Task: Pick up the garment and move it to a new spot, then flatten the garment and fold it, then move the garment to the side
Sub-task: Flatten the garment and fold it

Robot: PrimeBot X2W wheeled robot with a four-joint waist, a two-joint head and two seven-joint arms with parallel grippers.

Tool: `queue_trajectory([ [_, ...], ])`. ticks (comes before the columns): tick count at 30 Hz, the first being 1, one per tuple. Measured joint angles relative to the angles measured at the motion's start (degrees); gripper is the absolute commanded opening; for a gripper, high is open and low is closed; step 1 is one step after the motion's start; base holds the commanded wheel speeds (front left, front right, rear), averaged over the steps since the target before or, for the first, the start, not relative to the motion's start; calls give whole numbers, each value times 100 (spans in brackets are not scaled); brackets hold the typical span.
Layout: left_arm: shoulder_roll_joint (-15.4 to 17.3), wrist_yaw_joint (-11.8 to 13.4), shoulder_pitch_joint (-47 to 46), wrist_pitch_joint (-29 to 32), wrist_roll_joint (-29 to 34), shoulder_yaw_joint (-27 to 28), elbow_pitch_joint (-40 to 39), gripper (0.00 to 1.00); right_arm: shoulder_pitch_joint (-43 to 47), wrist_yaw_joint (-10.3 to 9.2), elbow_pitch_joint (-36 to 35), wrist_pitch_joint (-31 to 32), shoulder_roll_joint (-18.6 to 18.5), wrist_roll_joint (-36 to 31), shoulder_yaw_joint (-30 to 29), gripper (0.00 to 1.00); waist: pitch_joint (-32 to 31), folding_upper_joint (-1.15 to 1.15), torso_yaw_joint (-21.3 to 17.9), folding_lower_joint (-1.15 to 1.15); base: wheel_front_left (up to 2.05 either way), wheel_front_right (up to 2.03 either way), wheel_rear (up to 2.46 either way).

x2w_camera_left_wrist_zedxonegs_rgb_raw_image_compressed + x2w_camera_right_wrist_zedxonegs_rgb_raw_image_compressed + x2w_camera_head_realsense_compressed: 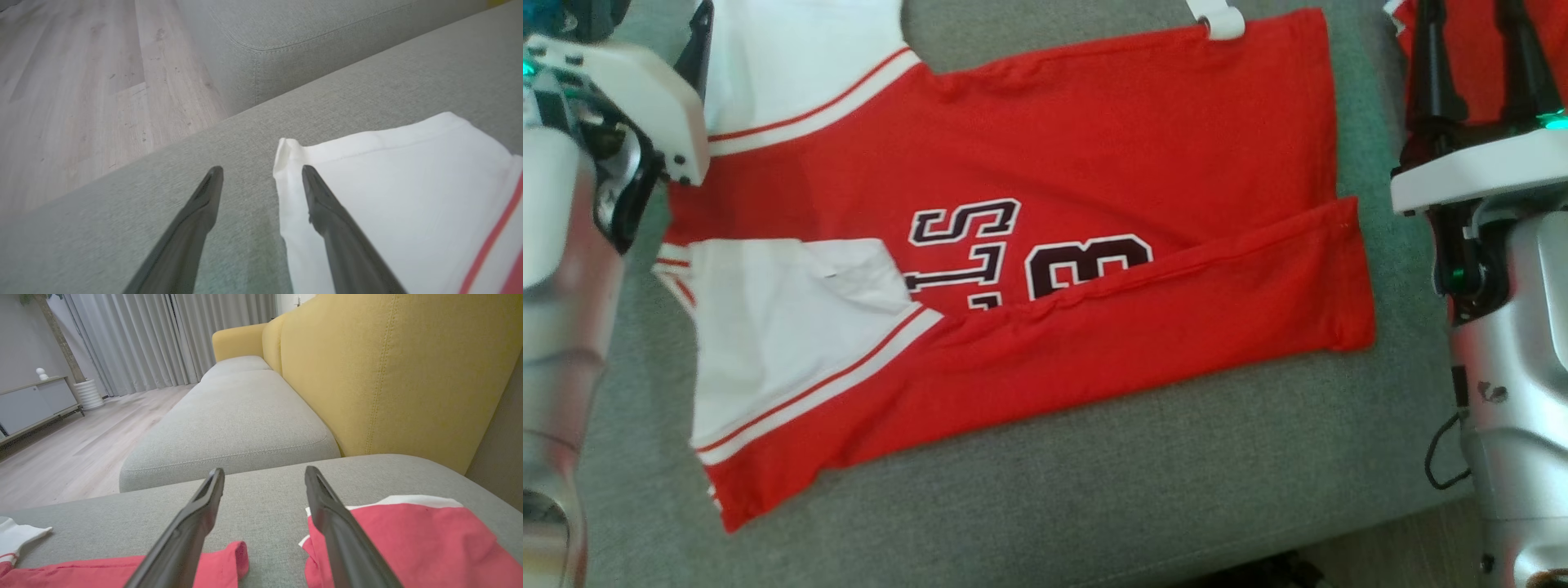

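Head view, red jersey point(1094, 163) (white-sleeved), woven cushion point(1094, 490)

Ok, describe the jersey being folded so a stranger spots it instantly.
On the grey sofa cushion, the jersey lies spread across the middle, its near edge folded over. Unlike the other red cloth at the right, it shows white sleeves and dark lettering.

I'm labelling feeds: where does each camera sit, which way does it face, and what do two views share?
Head: from the head, down at the garment on the cushion; right gripper upper right.
Left wrist: along the open left gripper, at the white sleeve.
Right wrist: along the open right gripper, toward the yellow backrest.
All share the garment.
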Motion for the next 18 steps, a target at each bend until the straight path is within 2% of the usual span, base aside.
queue_trajectory([
  [9,59,-1,-463,266,-598,-430,465,100,-95,0,65,-97,11,113,169,100,276,0,-230,-1,0,0,0],
  [15,145,-1,-737,393,-764,-626,716,100,-125,0,78,-148,4,145,281,100,349,0,-304,-1,0,0,0],
  [16,142,-1,-756,402,-811,-658,746,72,-148,0,93,-155,1,144,281,100,352,0,-303,-1,0,0,0],
  [17,137,-1,-775,413,-875,-727,755,25,-180,0,107,-156,-2,144,280,100,352,0,-298,-2,0,0,0],
  [18,121,-1,-787,444,-962,-775,751,0,-211,0,119,-164,-7,143,280,100,346,0,-290,-1,0,0,0],
])
